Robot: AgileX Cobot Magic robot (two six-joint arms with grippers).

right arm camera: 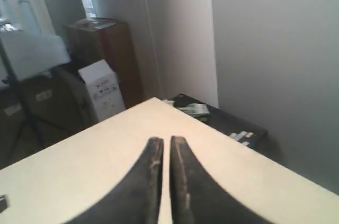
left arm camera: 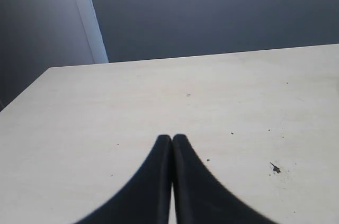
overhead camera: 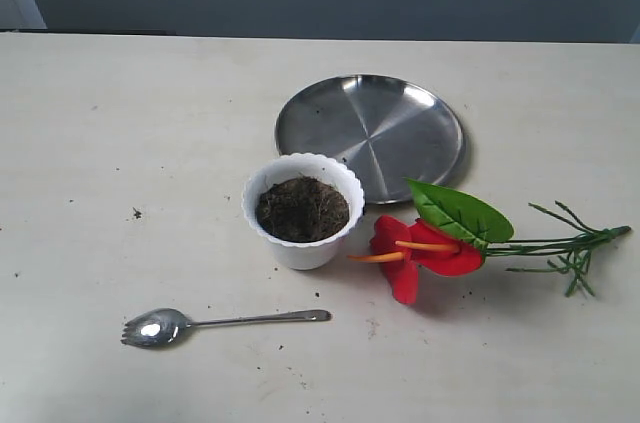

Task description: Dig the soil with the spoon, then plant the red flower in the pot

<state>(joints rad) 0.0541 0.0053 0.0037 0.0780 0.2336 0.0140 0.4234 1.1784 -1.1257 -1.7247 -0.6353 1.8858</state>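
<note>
The white scalloped pot (overhead camera: 300, 246) stands mid-table, filled with dark brown soil (overhead camera: 302, 209). In front of it to the left lies the silver spoon (overhead camera: 215, 322), its notched bowl pointing left. The red flower (overhead camera: 420, 248) rests on its side right of the pot, with its green leaf (overhead camera: 460, 213) and its stems trailing right. Neither gripper shows in the exterior view. My left gripper (left arm camera: 172, 138) is shut with nothing in it, above bare table. My right gripper (right arm camera: 162, 140) is shut but for a thin slit and holds nothing; it hangs near a table corner.
A round steel plate (overhead camera: 370, 133) lies behind the pot, touching nothing. Small soil crumbs (overhead camera: 135, 212) dot the pale table (overhead camera: 120, 123). Beyond the table's edge in the right wrist view stand a white box (right arm camera: 100, 89) and a brown cabinet (right arm camera: 108, 54).
</note>
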